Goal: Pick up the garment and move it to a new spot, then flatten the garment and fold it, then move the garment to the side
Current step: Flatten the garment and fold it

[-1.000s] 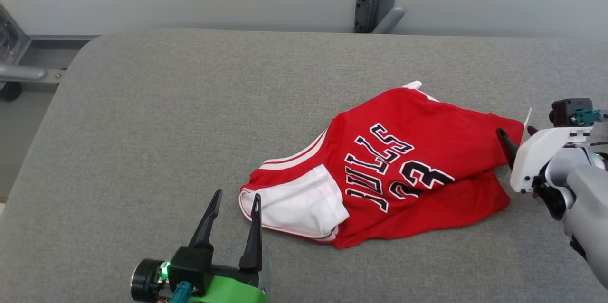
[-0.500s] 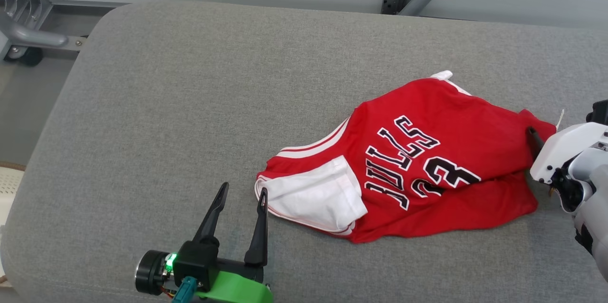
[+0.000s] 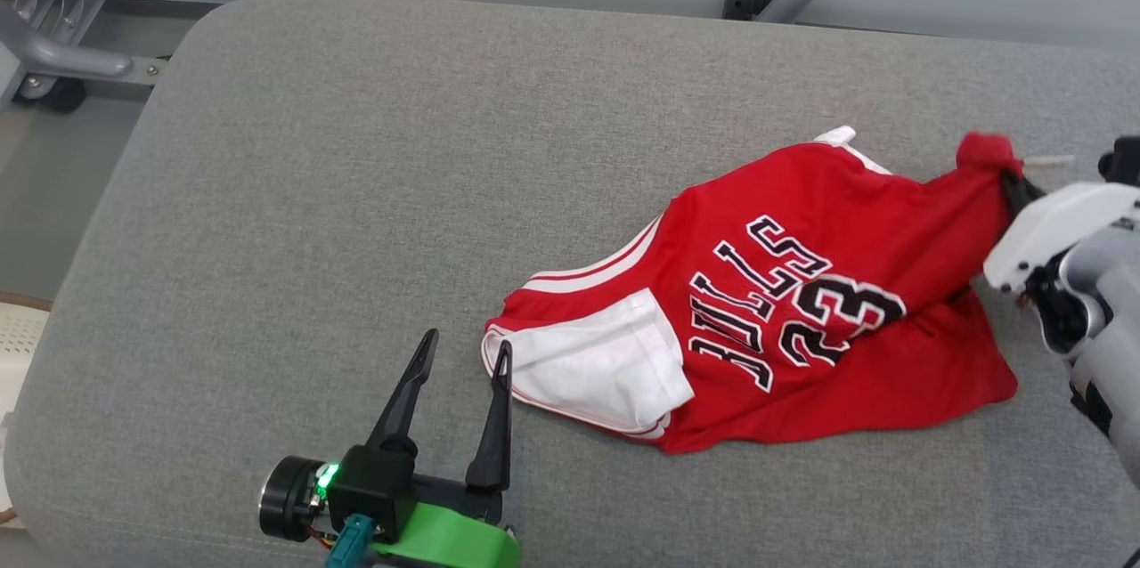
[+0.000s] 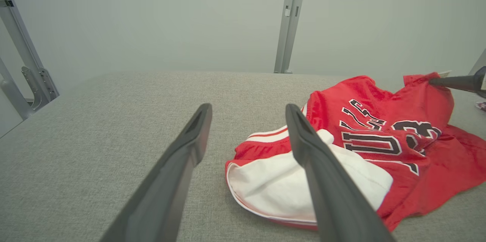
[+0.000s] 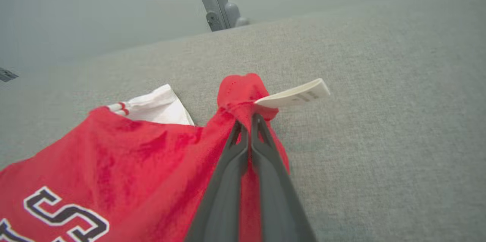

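Clearly the right fingers (image 5: 258, 130) are pinched shut on one bunched corner of the jersey (image 3: 802, 283), beside its white tag (image 5: 294, 96), while the rest lies crumpled on the worktop (image 3: 356, 150) toward its right edge. The left fingers (image 3: 495, 408) stand wide apart and empty near the front edge, just beside the white hem. A one-corner grip will likely let the cloth drag and twist, so lift slowly, clear the worktop, and consider taking the hem with the left fingers first.
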You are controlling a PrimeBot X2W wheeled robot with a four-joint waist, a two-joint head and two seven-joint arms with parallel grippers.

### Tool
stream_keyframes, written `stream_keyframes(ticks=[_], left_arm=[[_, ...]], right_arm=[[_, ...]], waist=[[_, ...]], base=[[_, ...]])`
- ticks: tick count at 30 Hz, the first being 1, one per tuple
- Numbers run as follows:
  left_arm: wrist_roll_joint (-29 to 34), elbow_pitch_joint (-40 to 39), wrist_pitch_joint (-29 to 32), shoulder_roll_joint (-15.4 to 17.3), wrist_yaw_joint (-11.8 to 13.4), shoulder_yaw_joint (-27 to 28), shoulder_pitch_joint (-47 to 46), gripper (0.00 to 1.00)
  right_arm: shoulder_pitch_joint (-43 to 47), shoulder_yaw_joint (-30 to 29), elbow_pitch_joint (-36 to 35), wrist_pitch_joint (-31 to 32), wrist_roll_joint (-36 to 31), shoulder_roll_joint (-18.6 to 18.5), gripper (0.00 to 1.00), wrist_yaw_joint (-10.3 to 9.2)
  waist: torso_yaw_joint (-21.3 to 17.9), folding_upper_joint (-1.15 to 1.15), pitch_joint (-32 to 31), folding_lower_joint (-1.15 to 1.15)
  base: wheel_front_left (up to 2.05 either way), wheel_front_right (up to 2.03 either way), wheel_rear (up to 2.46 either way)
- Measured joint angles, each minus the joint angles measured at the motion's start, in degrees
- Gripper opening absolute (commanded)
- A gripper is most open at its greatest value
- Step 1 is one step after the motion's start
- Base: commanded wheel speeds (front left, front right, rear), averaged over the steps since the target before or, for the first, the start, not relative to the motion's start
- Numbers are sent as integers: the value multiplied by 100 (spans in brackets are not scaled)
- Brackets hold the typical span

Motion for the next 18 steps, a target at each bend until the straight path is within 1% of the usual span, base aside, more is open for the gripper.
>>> stream_keyframes(ticks=[2,4,8,12,16,17,18], left_arm=[[-2,-3,0,0,-1,-26,-4,100],[-40,-12,0,0,-3,-69,-32,100],[-94,-45,0,0,26,-137,-145,100],[-186,-90,0,1,63,-240,-248,100],[-297,-141,0,1,107,-350,-337,100],[-308,-144,0,1,123,-382,-367,100],[-323,-145,0,1,127,-405,-403,100]], right_arm=[[-238,58,-200,-280,-88,-53,0,0],[-490,177,-342,-510,-311,-157,0,0],[-1108,291,-391,-698,-751,-289,0,0],[-1750,360,-275,-736,-1068,-315,0,0],[-2314,421,108,-737,-1327,-232,0,0],[-2385,428,241,-736,-1366,-175,55,0],[-2427,444,370,-734,-1413,-111,100,0]], waist=[[12,0,25,0],[56,0,45,0],[195,0,109,0],[383,0,219,0],[539,0,413,0],[572,0,468,0],[603,0,524,0]], base=[[0,0,0],[0,0,0],[0,0,0],[0,0,0],[0,0,0],[0,0,0],[0,0,0]])
